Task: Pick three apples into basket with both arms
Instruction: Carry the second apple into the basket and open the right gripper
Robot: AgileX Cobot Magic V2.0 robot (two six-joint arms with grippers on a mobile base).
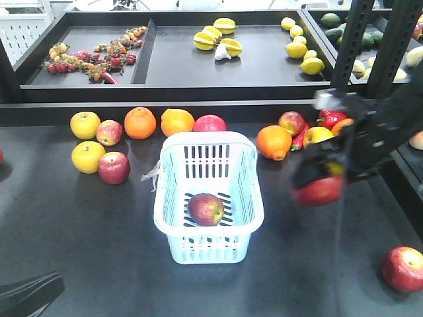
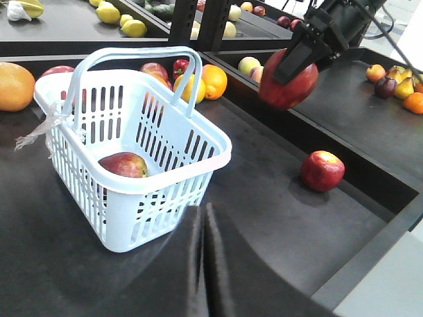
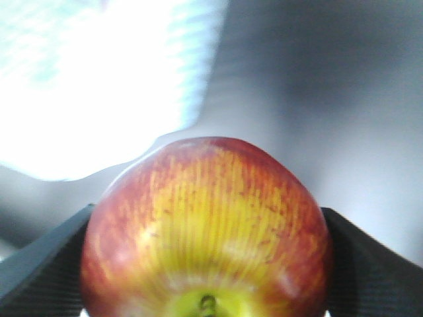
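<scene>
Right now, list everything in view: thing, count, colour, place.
slotted plastic basket: one, pale blue-white, table centre
apple in the basket: one, red-yellow, on its floor
apple held aloft: one, red-yellow, right of basket
apple lying alone: one, red, table's near right
other apples: four, red or red-yellow, table's back
round oranges: four, orange, back row
round plain fruits: two, yellow, far left
pepper: one, red, back right
star fruits: several, yellow, upper tray
lemons: several, yellow, upper tray's right
small fruits: cluster, red and orange, upper tray's left
mixed produce: several, green and pale, right-hand shelf
left end effector: one, black, near left, shut, empty
right end effector: one, black, shut on the held apple
</scene>
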